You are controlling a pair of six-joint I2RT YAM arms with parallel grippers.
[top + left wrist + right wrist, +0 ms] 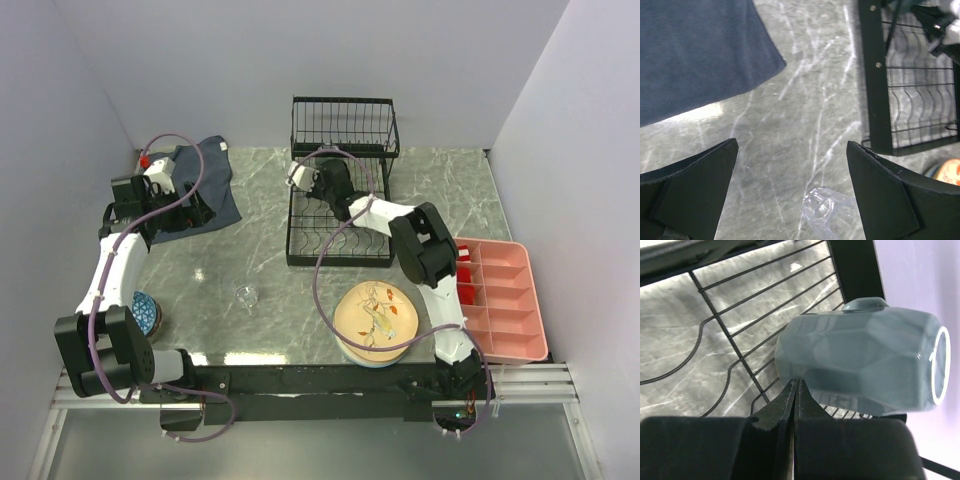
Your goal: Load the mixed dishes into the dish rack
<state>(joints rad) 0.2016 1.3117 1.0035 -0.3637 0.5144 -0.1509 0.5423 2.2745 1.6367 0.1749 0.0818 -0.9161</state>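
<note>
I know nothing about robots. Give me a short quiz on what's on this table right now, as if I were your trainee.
1. True or false: the pale faceted ceramic mug stands upright in the black wire dish rack.
2. Which arm's jaws are wide open? A) left B) right C) both
3. Fill in: on the grey marble table, the small clear glass sits between the blue patterned bowl and the large peach ____.
Key: 1 false, it stands upside down; 2 A, the left jaws, while the right jaws are shut; 3 large peach plate.
</note>
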